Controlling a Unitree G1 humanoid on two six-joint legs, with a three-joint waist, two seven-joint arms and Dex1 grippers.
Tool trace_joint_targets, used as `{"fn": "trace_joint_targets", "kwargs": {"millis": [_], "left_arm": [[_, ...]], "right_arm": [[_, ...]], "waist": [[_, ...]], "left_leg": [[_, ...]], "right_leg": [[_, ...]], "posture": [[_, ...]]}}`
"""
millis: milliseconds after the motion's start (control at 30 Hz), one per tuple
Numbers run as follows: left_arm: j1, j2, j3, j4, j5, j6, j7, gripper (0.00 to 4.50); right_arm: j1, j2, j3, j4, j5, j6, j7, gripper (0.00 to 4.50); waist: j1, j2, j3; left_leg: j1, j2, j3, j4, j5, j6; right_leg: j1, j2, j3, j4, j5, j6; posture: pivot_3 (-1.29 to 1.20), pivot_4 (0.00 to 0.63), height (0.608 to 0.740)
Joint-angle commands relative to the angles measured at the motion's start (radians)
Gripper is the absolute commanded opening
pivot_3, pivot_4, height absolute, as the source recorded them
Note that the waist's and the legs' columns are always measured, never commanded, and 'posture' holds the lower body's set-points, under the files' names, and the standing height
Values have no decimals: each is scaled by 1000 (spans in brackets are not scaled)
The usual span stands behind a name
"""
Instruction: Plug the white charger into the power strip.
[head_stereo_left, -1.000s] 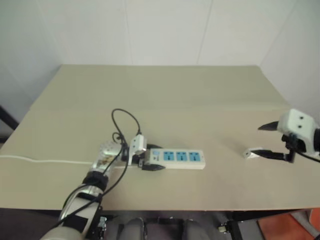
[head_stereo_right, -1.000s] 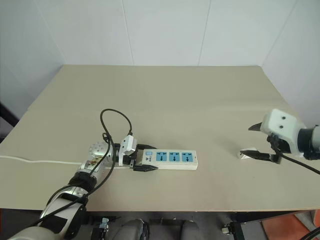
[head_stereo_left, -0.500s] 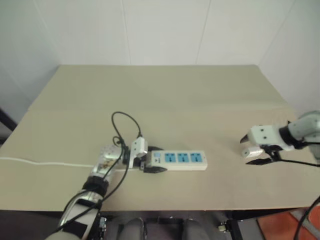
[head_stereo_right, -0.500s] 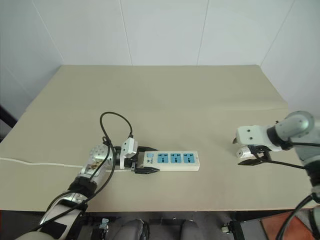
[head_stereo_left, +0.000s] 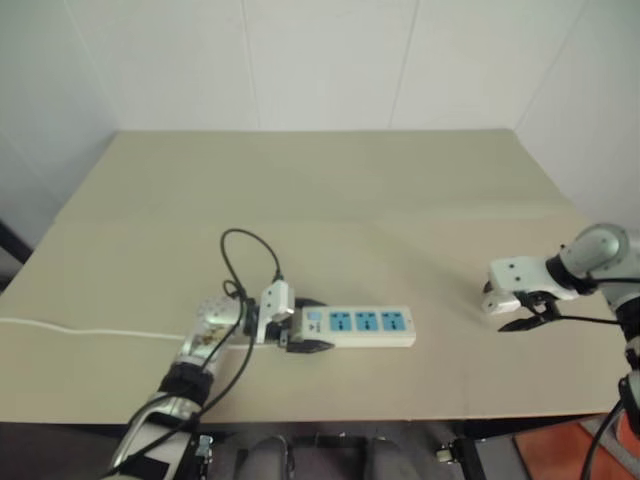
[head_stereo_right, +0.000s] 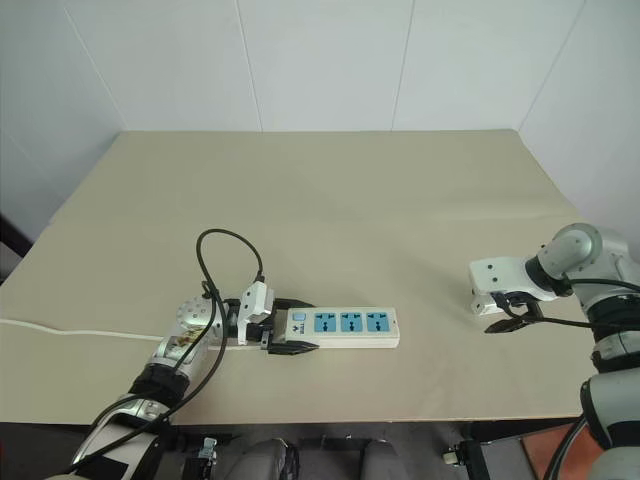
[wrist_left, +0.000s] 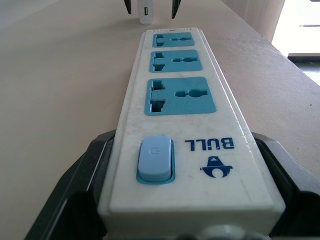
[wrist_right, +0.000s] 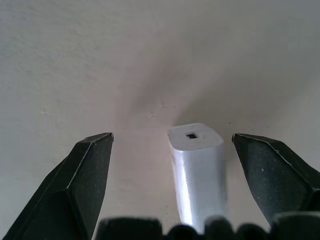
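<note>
- The left gripper (head_stereo_right: 285, 328) has a white boxy housing and two black, wedge-shaped fingers (wrist_left: 75, 200).
- Behind those fingers sits a silver round wrist joint, with black cables looping above it.
- The right gripper (head_stereo_right: 497, 311) has the same white housing, black pointed fingers (wrist_right: 85, 175), and a grey rounded arm joint behind.
</note>
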Motion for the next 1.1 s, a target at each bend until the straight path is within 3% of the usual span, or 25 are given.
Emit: {"fn": "trace_joint_targets", "kwargs": {"millis": [33, 133, 200, 533, 767, 833, 967, 1100], "left_arm": [[17, 5, -26, -14, -1, 13, -8, 3342], [15, 9, -25, -17, -3, 15, -6, 3342], [15, 10, -23, -18, -4, 15, -2, 3342], [41, 22, -24, -56, -8, 31, 17, 3342], [17, 22, -24, -35, -3, 30, 19, 3342], [7, 22, -25, -25, -1, 26, 17, 3342], [-10, 19, -27, -5, 4, 23, 13, 3342], [-27, 19, -34, 20, 7, 15, 8, 3342]], "right_arm": [[-40, 16, 7, 40, -32, -29, -4, 4500], [-49, 38, 20, 79, -62, -42, -10, 4500], [-57, 51, 26, 105, -81, -52, -21, 4108], [-104, 88, 45, 204, -151, -96, -86, 1185], [-146, 118, -28, 183, -72, -79, -121, 1183], [-165, 165, -120, 92, 61, 35, -72, 1183], [-105, 311, -364, -386, 467, 540, -137, 1183], [69, 441, -481, -791, 662, 812, -369, 1183]], "waist": [[-4, 0, 0], [-5, 0, 0], [-6, 0, 0], [-13, -4, -2], [-19, -4, -3], [-26, -3, -2], [-31, 1, 1], [10, -4, -4]], "left_leg": [[0, 0, 0, 0, 0, 0], [1, 0, 0, 0, 0, 0], [1, 0, 0, 0, 0, 0], [6, 0, 0, 0, 0, -1], [7, 1, 0, 1, 1, -1], [6, 1, 1, 0, 1, -2], [3, 2, 0, 0, 1, -2], [-7, 2, -5, 0, 1, -2]], "right_leg": [[0, 0, 0, 0, 0, 0], [0, 0, 0, 0, 0, 0], [1, 0, 0, 0, 0, 0], [5, 0, 2, 1, 2, -1], [5, 0, 2, 1, 3, -1], [4, 0, 4, 2, 3, -1], [-2, 0, 6, 5, 3, -2], [-11, 0, -1, 12, 3, -1]], "posture": [[0, 150, 740], [0, 150, 740], [0, 150, 740], [0, 150, 740], [0, 150, 740], [0, 150, 740], [0, 150, 740], [0, 150, 740]]}}
